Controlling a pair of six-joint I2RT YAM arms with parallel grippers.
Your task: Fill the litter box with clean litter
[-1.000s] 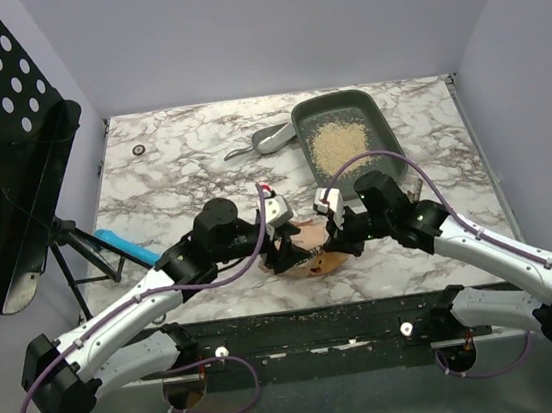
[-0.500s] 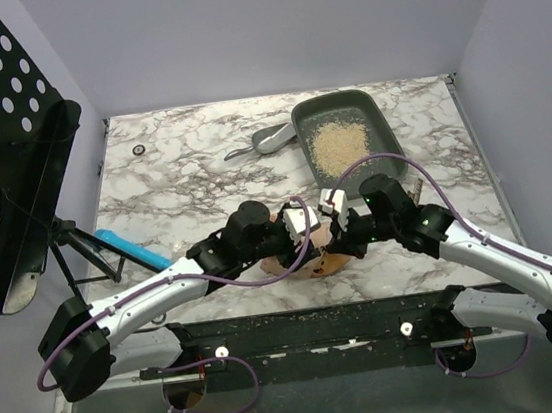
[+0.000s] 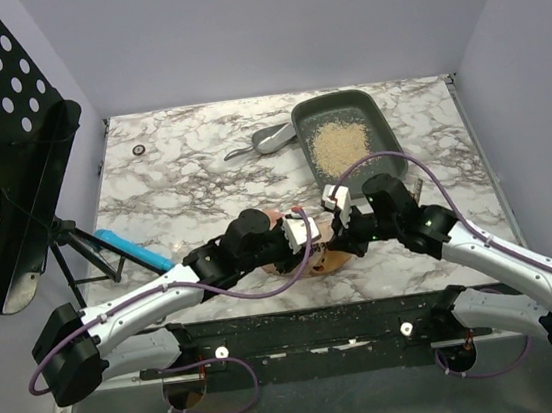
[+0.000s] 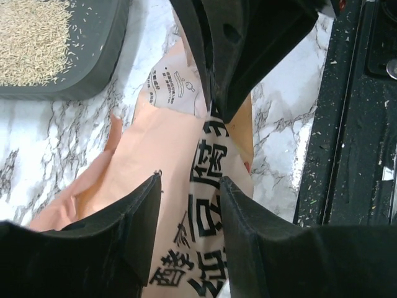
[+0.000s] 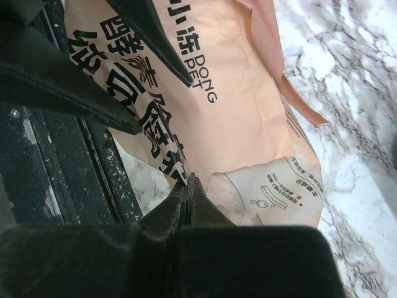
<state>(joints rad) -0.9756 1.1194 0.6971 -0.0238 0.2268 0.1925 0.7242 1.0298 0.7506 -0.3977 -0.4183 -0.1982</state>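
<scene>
The dark grey litter box [image 3: 386, 134] stands at the back right with a heap of pale clean litter [image 3: 336, 141] in it. Its corner [image 4: 99, 59] and the litter [image 4: 31, 34] also show in the left wrist view. An orange printed litter bag [image 3: 325, 259] lies on the marble near the front edge, mostly under both grippers. My right gripper [image 3: 340, 231] is shut on the bag's edge [image 5: 186, 167]. My left gripper [image 3: 308, 239] is open, its fingers [image 4: 133, 217] straddling the printed bag [image 4: 167, 143] just left of the right gripper [image 4: 248, 49].
A grey scoop [image 3: 270, 141] lies left of the litter box. A blue object [image 3: 130, 247] and a black perforated stand [image 3: 7, 149] are at the left. A small ring [image 3: 138, 149] lies at the back left. The black front rail [image 4: 353, 124] carries spilled granules.
My left arm has moved down, bringing its gripper lower over the bag beside the right gripper. The right gripper has stayed nearly still on the bag.
</scene>
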